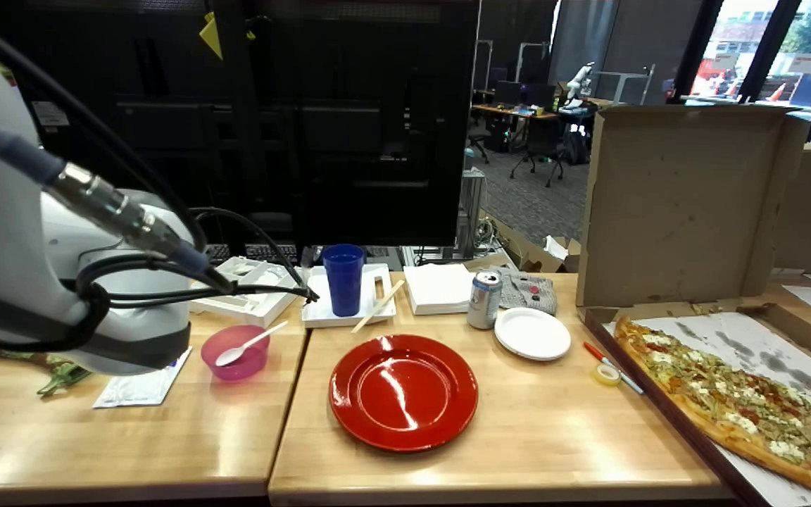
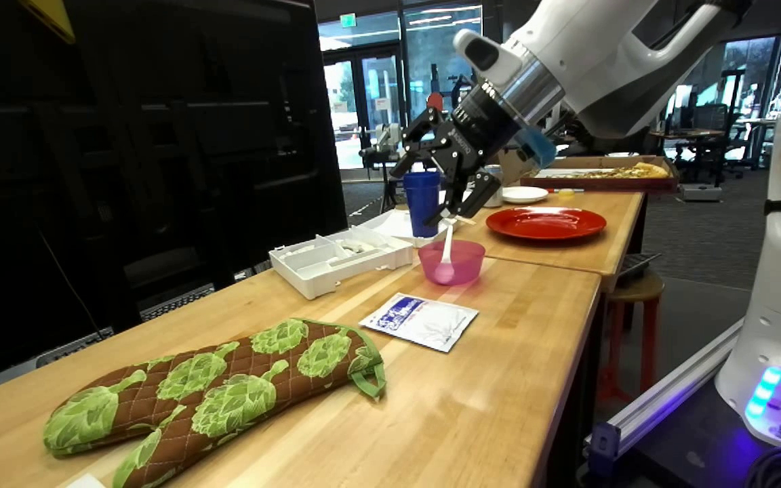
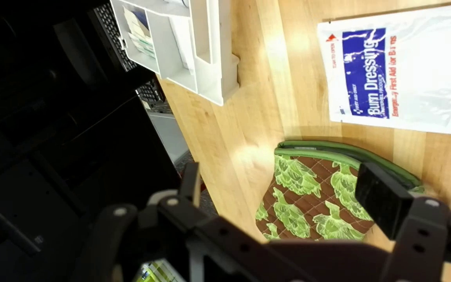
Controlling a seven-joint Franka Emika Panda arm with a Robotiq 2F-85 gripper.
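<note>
My gripper is open and empty above the table; in the wrist view its spread fingers frame a quilted brown and green oven mitt, which lies below, not touched. The whole mitt shows in an exterior view. A white burn dressing packet lies flat by the mitt's open end. A pink bowl with a white spoon leaning in it stands beyond the packet. A white compartment tray lies near the table's back edge. The arm hides the gripper in an exterior view.
A blue cup stands in a white lid. A red plate, a can, white plates, tape and an open pizza box are farther along. Dark screens rise behind the table.
</note>
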